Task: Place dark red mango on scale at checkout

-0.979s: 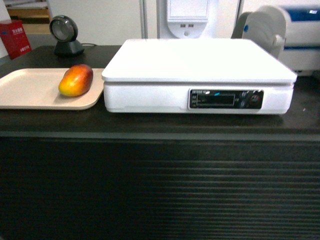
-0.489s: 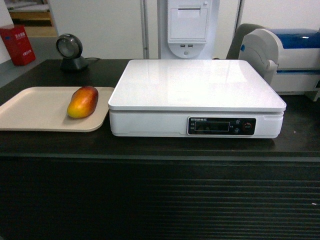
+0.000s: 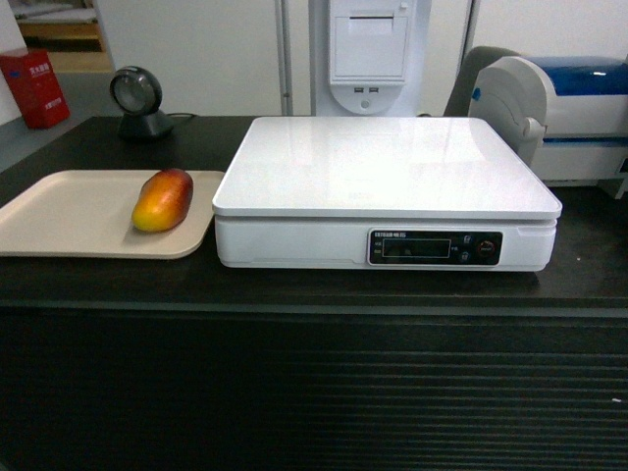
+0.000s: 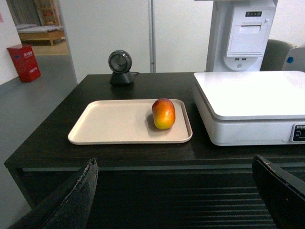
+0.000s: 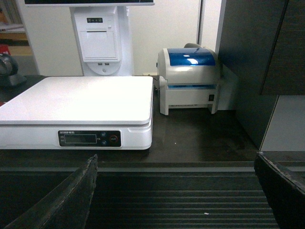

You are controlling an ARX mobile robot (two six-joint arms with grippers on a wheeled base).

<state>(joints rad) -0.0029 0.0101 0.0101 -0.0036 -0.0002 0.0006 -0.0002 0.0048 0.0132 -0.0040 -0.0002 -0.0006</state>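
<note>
The dark red mango (image 3: pixel 163 199) lies on its side at the right end of a flat beige tray (image 3: pixel 59 211) on the black checkout counter (image 3: pixel 314 289). In the left wrist view the mango (image 4: pixel 163 113) is ahead of and above my left gripper (image 4: pixel 175 160). That gripper is open, with only the counter's slatted front between its fingers. Just right of the tray stands the white scale (image 3: pixel 383 182), its platform bare. My right gripper (image 5: pixel 177 155) is open too, low in front of the counter, with the scale (image 5: pixel 78 107) ahead on its left. Neither gripper shows in the head view.
A round black scanner (image 3: pixel 142 98) stands behind the tray, and a red box (image 3: pixel 34 88) is on the floor far left. A white terminal stand (image 3: pixel 368 54) rises behind the scale. A grey and blue printer (image 5: pixel 190 81) sits right of the scale, beside a dark panel (image 5: pixel 252 62).
A second ago the head view was closer in and blurred; it has since drawn back and steadied. Mango, tray and scale have not moved on the counter.
</note>
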